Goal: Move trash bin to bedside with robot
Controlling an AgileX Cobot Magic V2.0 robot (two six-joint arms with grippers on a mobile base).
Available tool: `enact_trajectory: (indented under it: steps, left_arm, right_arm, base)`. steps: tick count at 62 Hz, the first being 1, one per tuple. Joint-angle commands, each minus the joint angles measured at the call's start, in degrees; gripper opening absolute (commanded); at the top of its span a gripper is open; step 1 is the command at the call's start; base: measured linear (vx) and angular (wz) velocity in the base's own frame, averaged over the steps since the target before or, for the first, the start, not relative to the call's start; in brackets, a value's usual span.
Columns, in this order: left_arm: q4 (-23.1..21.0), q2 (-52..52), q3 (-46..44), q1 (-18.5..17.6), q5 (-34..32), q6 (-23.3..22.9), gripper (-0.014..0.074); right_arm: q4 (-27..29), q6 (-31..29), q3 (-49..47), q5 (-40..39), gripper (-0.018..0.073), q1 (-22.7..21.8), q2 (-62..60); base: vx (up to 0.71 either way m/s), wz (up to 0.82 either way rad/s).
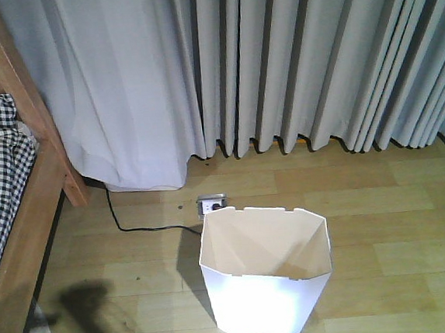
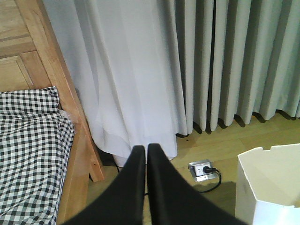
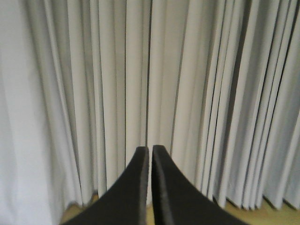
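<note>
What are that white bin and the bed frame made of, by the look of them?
The trash bin looks like thin plastic: smooth, faintly glossy white walls, creased facets, cream inside. The bed frame appears to be solid wood with a light brown finish and visible grain, though veneer can't be ruled out.

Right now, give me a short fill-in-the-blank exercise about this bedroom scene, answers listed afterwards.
1. The white angular plastic trash bin stands on the ____ floor.
2. The wooden-framed bed has black-and-white ____ bedding.
3. The left end effector has its fingers ____.
4. A black cable runs to the floor ____.

Answers: wooden; checked; closed; socket
</note>
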Motion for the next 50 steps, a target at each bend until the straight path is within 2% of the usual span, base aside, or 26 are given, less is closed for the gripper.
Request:
enact_trajectory:
  steps: [1,17,50]
  left_arm:
    - [0.0,-1.1,1.0,0.0,-4.0,-0.3,-0.0007]
    - [0.0,-1.2,1.0,0.0,-4.0,-0.3,-0.0007]
    - [0.0,-1.2,1.0,0.0,-4.0,-0.3,-0.0007]
  right_arm:
    - [-3.6,3.2,0.5,-4.2,-0.0008,0.0,-2.0]
    - [-4.4,2.9,0.5,-4.0,-0.0008,2.8,-1.9]
    - [-4.1,3.0,0.5,-3.9,-0.0008,2.7,-1.8]
  base:
    - [0.00,0.00]
    - [0.00,0.00]
    - [0.00,0.00]
